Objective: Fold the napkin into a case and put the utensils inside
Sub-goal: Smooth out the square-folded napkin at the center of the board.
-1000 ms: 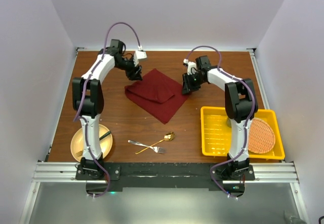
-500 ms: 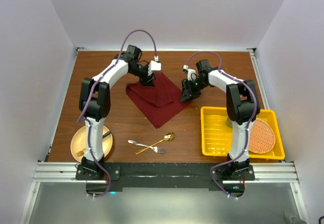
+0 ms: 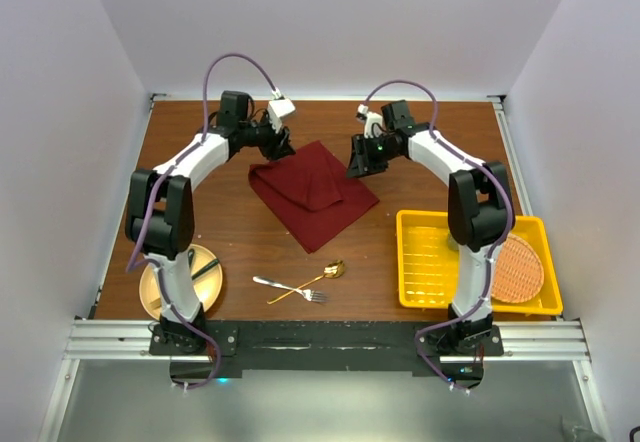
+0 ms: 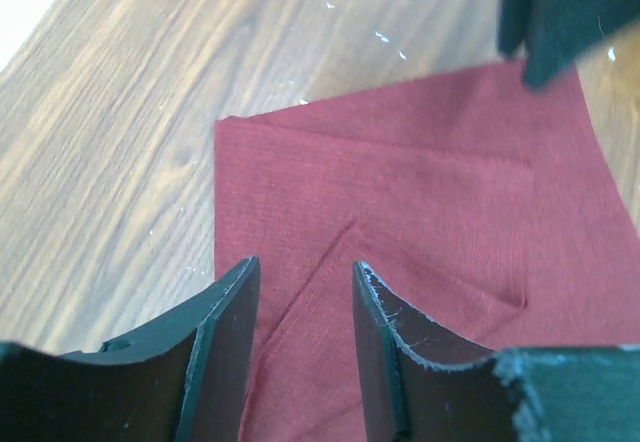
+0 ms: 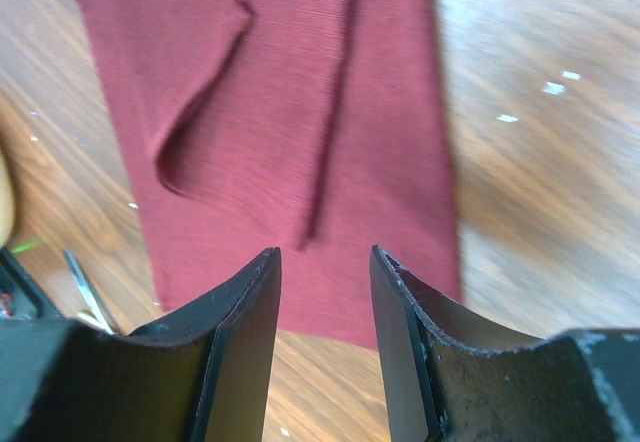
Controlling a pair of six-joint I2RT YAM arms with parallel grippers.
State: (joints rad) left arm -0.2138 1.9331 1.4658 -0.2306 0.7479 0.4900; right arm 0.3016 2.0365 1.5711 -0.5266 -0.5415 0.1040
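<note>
Napkin (image 3: 312, 192) lying partly folded toward the far edge of the bench (image 3: 230, 232), your left pincer (image 3: 282, 149) and right pincer (image 3: 357, 165) both spread, empty, at its far sides

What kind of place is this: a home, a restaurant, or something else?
Most likely a robot test cell, not a dining room. A left arm and a right arm are bolted to a metal rail, plain white walls enclose the wooden table, and the napkin, fork and spoon look staged.
</note>
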